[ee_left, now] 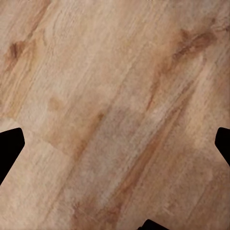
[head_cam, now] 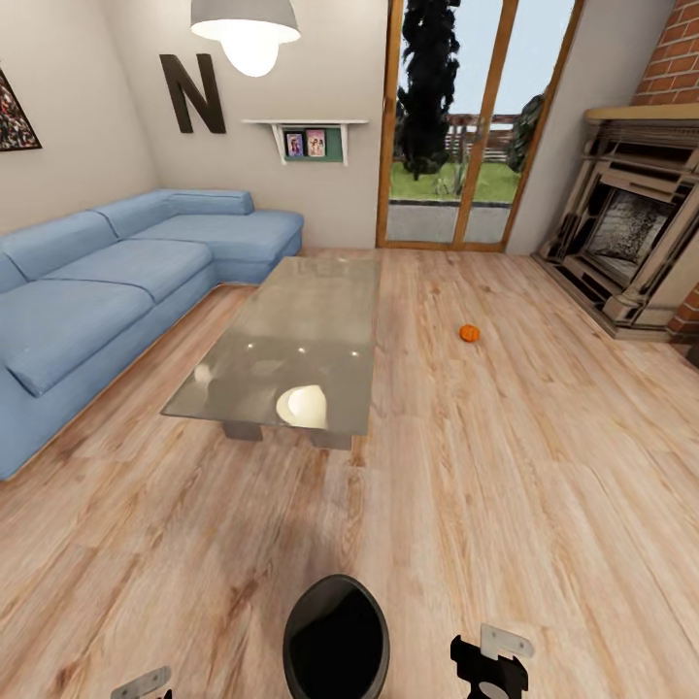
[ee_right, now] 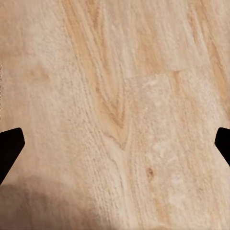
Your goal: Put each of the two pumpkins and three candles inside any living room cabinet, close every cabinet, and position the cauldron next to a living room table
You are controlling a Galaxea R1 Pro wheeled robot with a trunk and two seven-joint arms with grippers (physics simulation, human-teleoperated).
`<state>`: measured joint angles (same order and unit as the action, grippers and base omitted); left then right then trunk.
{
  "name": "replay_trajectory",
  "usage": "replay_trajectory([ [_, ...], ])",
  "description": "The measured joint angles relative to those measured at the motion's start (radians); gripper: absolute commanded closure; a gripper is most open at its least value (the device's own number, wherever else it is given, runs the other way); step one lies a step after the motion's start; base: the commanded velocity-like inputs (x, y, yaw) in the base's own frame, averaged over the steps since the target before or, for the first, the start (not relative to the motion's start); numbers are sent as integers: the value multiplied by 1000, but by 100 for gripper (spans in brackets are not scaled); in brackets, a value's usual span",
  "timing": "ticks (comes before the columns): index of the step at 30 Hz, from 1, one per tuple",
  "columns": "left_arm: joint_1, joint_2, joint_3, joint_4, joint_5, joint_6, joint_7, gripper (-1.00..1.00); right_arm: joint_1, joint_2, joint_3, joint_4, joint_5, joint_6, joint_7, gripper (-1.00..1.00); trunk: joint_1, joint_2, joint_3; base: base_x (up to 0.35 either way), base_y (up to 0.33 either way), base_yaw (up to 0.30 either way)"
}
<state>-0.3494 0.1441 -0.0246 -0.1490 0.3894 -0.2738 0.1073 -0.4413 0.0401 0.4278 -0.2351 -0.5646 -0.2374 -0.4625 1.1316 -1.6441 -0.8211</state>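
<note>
Both claws, left and right, gape empty over floor; cauldron looks empty; pumpkin beyond.

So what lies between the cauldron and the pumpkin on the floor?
Head view: only bare wood floor between the cauldron and the pumpkin. The glass table stands off to the left of that line.

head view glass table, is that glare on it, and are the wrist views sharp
Head view: the table mirrors the lamp as a bright patch near its front edge. Left wrist view: floor grain soft, blurry. Right wrist view: floor grain also soft, with a shadow in one corner.
</note>
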Motion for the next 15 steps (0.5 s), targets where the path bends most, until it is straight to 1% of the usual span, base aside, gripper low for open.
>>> replay_trajectory([
  [6,0,0,0,0,0,0,0,-100,0,0,1,0,0,5,0,-100,0,0,0,0,10,0],
  [13,0,0,1,0,1,0,0,-100,-1,6,1,1,0,4,1,-100,0,0,0,0,0,0],
  [15,0,-1,1,0,1,0,0,-100,0,11,1,2,16,6,1,-100,0,0,0,0,0,0],
])
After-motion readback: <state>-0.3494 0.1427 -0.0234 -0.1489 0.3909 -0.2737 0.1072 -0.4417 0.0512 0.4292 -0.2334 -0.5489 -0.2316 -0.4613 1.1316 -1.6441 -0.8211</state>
